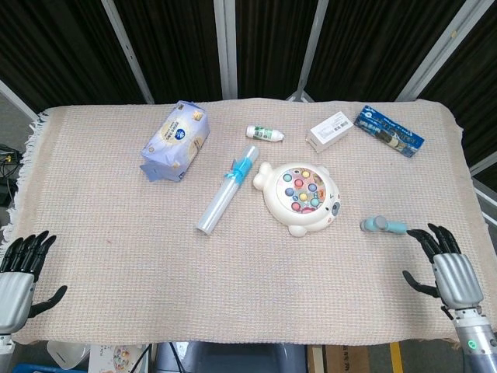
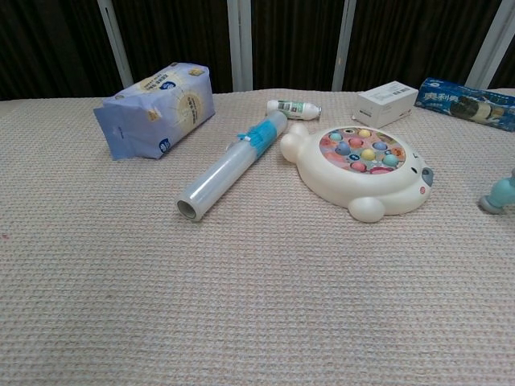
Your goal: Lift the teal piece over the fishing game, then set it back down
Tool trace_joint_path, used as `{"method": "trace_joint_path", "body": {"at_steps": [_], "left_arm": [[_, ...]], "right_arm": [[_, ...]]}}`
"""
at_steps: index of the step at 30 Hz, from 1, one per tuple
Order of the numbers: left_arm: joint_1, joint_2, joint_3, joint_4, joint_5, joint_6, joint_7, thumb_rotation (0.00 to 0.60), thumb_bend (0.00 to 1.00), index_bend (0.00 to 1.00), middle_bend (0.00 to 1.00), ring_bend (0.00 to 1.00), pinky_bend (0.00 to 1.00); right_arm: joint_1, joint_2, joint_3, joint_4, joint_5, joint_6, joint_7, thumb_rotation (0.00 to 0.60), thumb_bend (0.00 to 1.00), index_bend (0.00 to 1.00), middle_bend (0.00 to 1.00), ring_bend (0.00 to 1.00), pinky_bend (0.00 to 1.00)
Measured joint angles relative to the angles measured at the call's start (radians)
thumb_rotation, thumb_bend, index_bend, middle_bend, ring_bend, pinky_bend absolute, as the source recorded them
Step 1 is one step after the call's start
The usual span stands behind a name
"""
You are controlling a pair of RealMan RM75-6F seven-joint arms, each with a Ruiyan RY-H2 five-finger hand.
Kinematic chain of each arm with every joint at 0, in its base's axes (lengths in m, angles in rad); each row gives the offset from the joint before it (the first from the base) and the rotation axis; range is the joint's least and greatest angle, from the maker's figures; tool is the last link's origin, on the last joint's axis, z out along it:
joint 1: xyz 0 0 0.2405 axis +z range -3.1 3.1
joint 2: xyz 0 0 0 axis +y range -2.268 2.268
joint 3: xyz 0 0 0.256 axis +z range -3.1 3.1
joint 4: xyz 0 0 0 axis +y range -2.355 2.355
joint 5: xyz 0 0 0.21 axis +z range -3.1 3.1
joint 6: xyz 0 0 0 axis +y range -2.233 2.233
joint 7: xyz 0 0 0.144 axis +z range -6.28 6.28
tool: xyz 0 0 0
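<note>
The teal piece lies on the cloth to the right of the fishing game, a cream fish-shaped toy with coloured fish in its round top. In the chest view the teal piece shows only partly at the right edge, with the fishing game to its left. My right hand hovers open at the table's front right corner, fingers spread, its fingertips just short of the teal piece. My left hand is open at the front left edge, far from both. Neither hand shows in the chest view.
A clear film roll lies left of the game. A blue tissue pack sits at the back left. A small white bottle, a white box and a blue packet line the back.
</note>
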Motion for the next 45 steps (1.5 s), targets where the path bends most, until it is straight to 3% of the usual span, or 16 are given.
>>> {"method": "trace_joint_path", "body": {"at_steps": [8,17,29,45], "left_arm": [[-0.016,0.009,-0.008,-0.039,-0.005,-0.026,0.043,0.600,0.22,0.00,0.00,0.00,0.00],[-0.029,0.013,-0.013,-0.071,-0.013,-0.051,0.081,0.600,0.22,0.00,0.00,0.00,0.00],[-0.033,0.016,-0.016,-0.081,-0.024,-0.060,0.095,0.600,0.22,0.00,0.00,0.00,0.00],[-0.036,0.013,-0.017,-0.077,-0.031,-0.066,0.095,0.600,0.22,0.00,0.00,0.00,0.00]], "right_arm": [[0.154,-0.019,0.053,0.156,0.118,-0.312,0.097,0.600,0.33,0.21,0.23,0.09,0.09],[0.263,-0.089,0.072,0.307,0.174,-0.503,0.150,0.600,0.33,0.24,0.24,0.09,0.09],[0.311,-0.190,0.069,0.410,0.193,-0.564,0.152,0.600,0.41,0.32,0.34,0.17,0.13],[0.315,-0.233,0.061,0.441,0.194,-0.558,0.141,0.600,0.43,0.35,0.37,0.20,0.15]]}}
